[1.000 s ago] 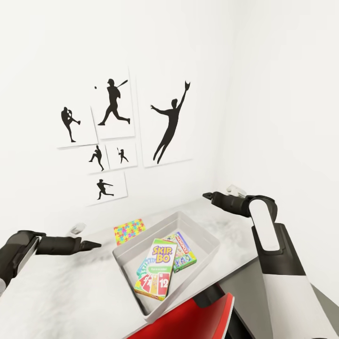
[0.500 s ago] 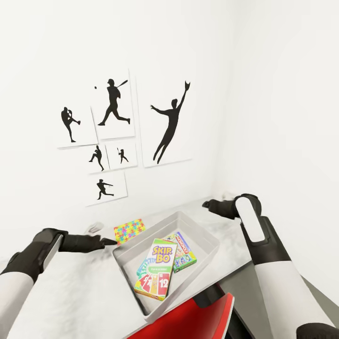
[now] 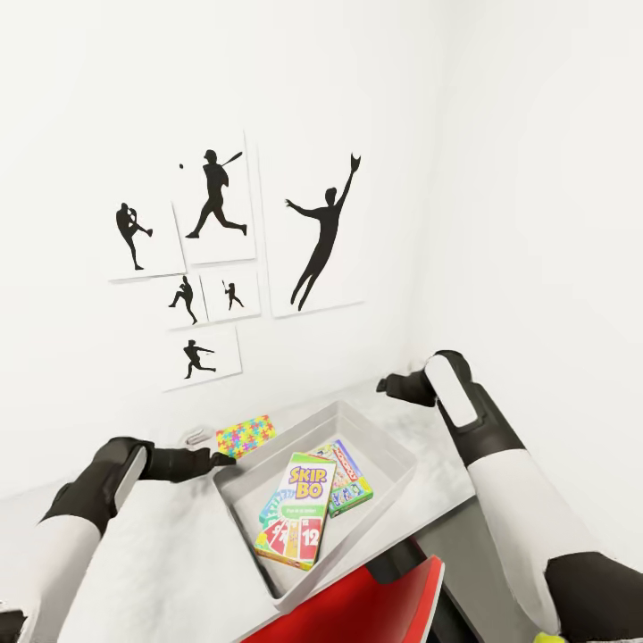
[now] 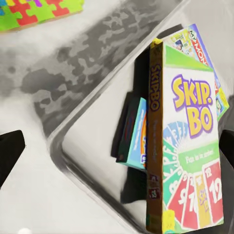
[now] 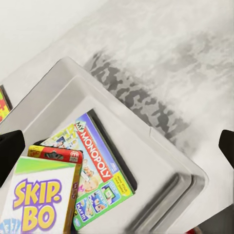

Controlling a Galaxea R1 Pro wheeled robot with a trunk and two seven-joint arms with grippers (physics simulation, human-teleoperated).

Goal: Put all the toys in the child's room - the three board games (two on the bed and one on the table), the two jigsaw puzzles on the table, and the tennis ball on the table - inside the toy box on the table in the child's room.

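The grey toy box (image 3: 404,458) stands on the light grey table (image 3: 134,554). Inside it lie three board games: the Skip-Bo box (image 3: 299,509) on top, a blue one (image 3: 271,511) under it, and a green-edged Monopoly one (image 3: 351,482). One jigsaw puzzle (image 3: 244,436) lies flat on the table behind the box's left corner. My left gripper (image 3: 223,458) hovers open at that corner, just in front of the puzzle. My right gripper (image 3: 386,387) hangs open above the table behind the box's right corner. The tennis ball is out of view.
Baseball-player silhouette pictures (image 3: 214,192) hang on the white wall behind the table. A red chair (image 3: 357,607) sits at the table's near edge. The room's corner is close on the right. A yellow-green sliver (image 3: 545,636) peeks out by my right elbow.
My left gripper has travelled right along the table to the box's left corner by the puzzle. My right gripper has drifted slightly left, its elbow swinging in. The games have not moved.
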